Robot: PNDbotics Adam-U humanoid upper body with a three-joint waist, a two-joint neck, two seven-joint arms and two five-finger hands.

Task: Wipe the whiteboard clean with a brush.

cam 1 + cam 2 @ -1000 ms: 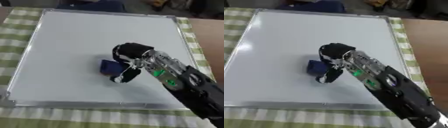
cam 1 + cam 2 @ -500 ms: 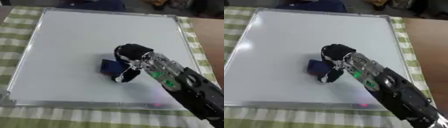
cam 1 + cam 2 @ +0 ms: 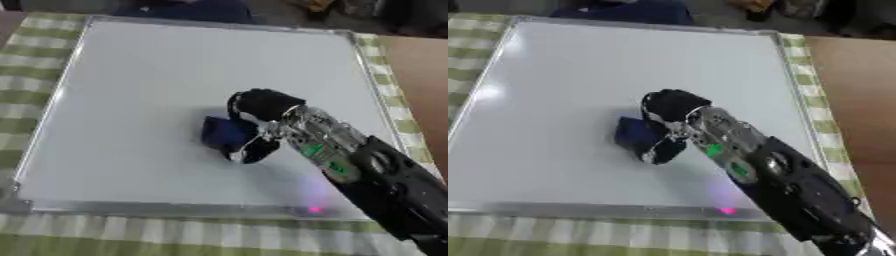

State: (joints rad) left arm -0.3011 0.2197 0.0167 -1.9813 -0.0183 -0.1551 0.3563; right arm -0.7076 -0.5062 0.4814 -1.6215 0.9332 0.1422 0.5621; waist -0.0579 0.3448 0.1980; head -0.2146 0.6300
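Whiteboard (image 3: pixel 157 70) flat on checked cloth (image 3: pixel 52 235), visible surface free of marks. Right hand (image 3: pixel 258 112) curled round dark blue brush (image 3: pixel 226 134), pressed mid-board, slightly near. Wiping looks nearly finished; left hand unseen.

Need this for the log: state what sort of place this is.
Probably an indoor demo or test bench: a whiteboard lies flat on a green checked tablecloth over a brown table, and the right hand has its fingers curled round a blue brush.
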